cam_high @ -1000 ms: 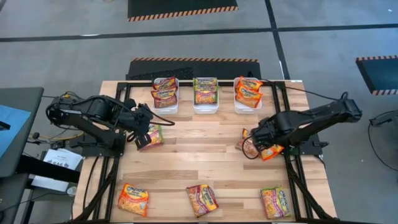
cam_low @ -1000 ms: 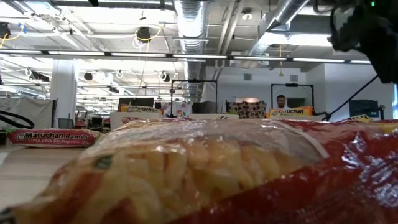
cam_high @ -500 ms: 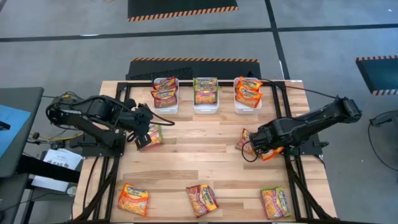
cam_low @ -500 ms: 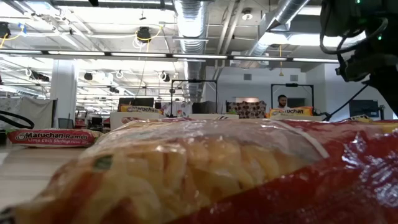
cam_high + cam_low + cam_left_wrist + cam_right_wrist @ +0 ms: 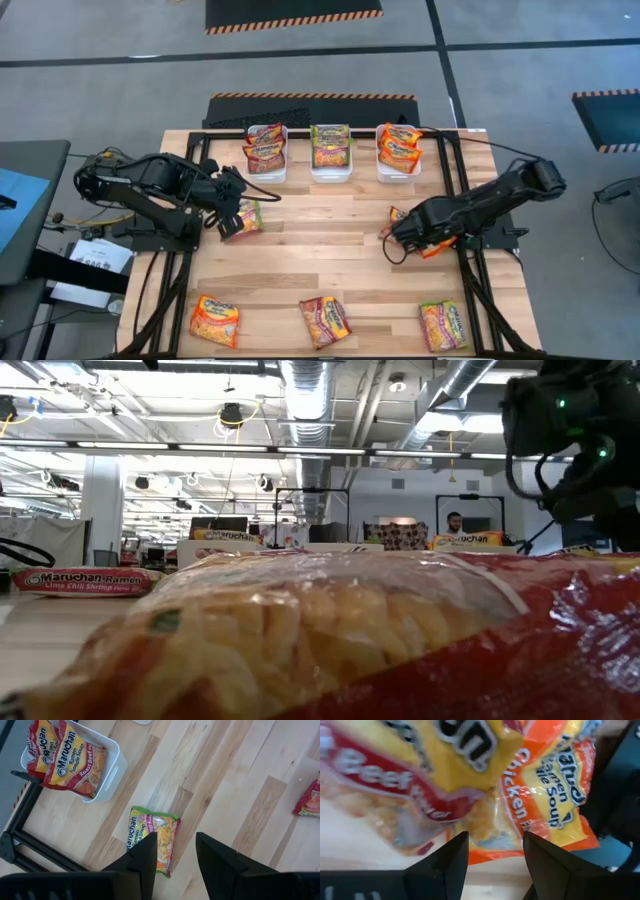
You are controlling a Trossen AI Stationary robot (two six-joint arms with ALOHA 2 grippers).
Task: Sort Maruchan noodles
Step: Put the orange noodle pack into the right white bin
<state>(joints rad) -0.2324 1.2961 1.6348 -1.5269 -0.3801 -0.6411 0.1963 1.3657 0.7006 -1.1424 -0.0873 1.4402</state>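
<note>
A green-edged noodle packet (image 5: 152, 839) lies flat on the table, left of centre (image 5: 247, 216). My left gripper (image 5: 175, 855) hovers open above it (image 5: 230, 224). On the right side, a red-edged beef packet (image 5: 395, 775) overlaps an orange-edged chicken packet (image 5: 547, 795). My right gripper (image 5: 492, 851) is open and low over that overlap (image 5: 405, 234), one finger on either side of it. The arm hides most of both packets in the high view. My right gripper comes at the overlapping red and orange packets from above, slanting toward the table's left. Its open fingers (image 5: 455, 857) stand on either side of the red packet's corner (image 5: 480, 812). I cannot tell whether they touch the plastic.
Three white bins stand along the far edge, holding red (image 5: 266, 150), green (image 5: 330, 148) and orange (image 5: 399, 148) packets. Three more packets lie along the near edge: orange (image 5: 214, 320), red (image 5: 325, 320), green (image 5: 443, 325). One of them fills the low view's foreground (image 5: 330, 640).
My right gripper has come down toward the red and orange packets, shifting a little toward the table's left. The left arm has kept still and no packet has moved.
</note>
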